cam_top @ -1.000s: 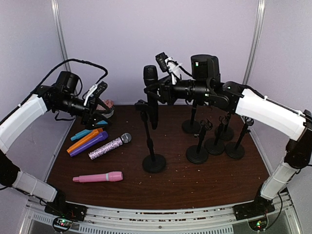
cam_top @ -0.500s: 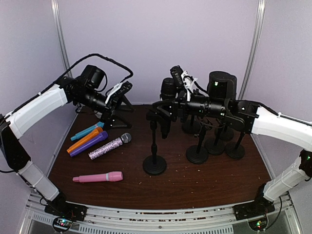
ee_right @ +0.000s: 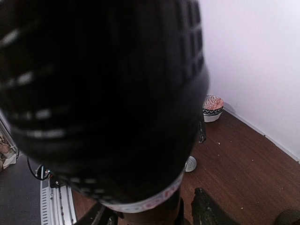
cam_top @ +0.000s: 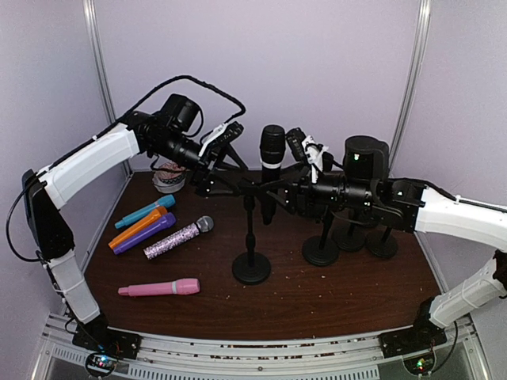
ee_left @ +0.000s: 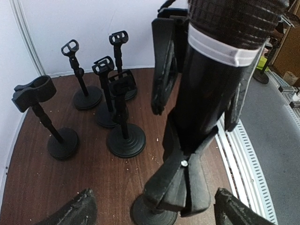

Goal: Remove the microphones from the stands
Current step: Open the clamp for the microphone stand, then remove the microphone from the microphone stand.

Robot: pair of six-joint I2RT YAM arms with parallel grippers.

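A black microphone point(cam_top: 272, 157) with a white ring stands upright in the clip point(cam_top: 252, 190) of a black stand point(cam_top: 250, 267) at mid table. My right gripper point(cam_top: 275, 194) comes from the right and is part open around the microphone's body just below the head. In the left wrist view its fingers point(ee_left: 164, 61) flank the microphone point(ee_left: 215, 79). In the right wrist view the microphone's head point(ee_right: 103, 93) fills the frame above my right gripper point(ee_right: 157, 216). My left gripper point(cam_top: 217, 182) is open beside the clip on its left. The clip point(ee_left: 185, 183) lies between my left gripper's point(ee_left: 154, 208) open fingers.
Several empty black stands point(cam_top: 321, 249) are grouped at the right, also in the left wrist view point(ee_left: 125, 139). On the left lie a pink microphone point(cam_top: 162, 287), a glitter one point(cam_top: 178, 237), purple and orange ones point(cam_top: 142, 229) and a teal one point(cam_top: 142, 212). A patterned bowl point(cam_top: 168, 179) sits back left.
My left arm swung from the far left over to the stand's clip. My right gripper carried the black microphone rightward, and the stand's top tilted right with it.
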